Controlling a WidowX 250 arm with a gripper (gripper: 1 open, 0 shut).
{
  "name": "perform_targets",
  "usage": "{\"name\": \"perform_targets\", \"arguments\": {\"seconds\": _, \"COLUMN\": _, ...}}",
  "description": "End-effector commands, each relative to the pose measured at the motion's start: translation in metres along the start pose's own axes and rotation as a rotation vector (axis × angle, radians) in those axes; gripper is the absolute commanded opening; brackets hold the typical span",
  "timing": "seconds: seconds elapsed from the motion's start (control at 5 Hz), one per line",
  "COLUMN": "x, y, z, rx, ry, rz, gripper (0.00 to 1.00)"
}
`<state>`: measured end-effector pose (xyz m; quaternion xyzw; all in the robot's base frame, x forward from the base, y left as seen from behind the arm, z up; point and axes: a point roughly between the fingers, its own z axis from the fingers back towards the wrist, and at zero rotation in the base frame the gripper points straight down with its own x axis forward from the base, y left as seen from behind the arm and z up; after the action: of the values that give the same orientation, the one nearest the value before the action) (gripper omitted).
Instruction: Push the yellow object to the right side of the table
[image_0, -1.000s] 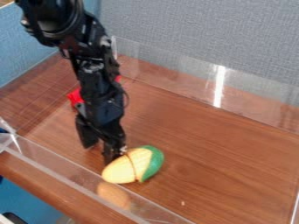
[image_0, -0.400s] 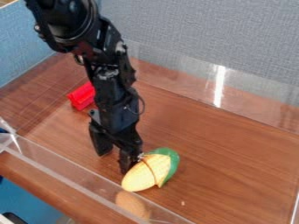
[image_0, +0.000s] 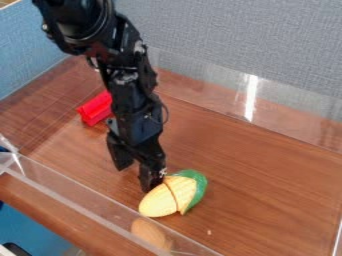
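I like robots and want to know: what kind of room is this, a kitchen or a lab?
Probably a robot lab. A black robot arm works on a wooden table fenced by clear plastic walls, with only a yellow-green toy and a red block.

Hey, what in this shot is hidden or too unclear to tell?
- Camera view: whether the black gripper touches the yellow-and-green egg-shaped toy; its fingers overlap the toy's edge.
- Red rectangular block: partly behind the arm.
- Dark wood-grain table: right end cut off by the frame.
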<state>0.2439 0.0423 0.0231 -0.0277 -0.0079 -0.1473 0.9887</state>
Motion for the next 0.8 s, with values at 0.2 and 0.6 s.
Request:
{"name": "perform_targets", "arguments": {"seconds": 0.2, "x": 0.021, "y": 0.002, "z": 0.004, "rx": 0.008, "ry": -0.030, "rz": 0.037, "gripper": 1.00}}
{"name": "perform_targets", "arguments": {"seconds": 0.6, "x": 0.032, "y": 0.005, "z": 0.004, "rx": -0.006, "ry": -0.026, "rz": 0.047, "gripper": 1.00}}
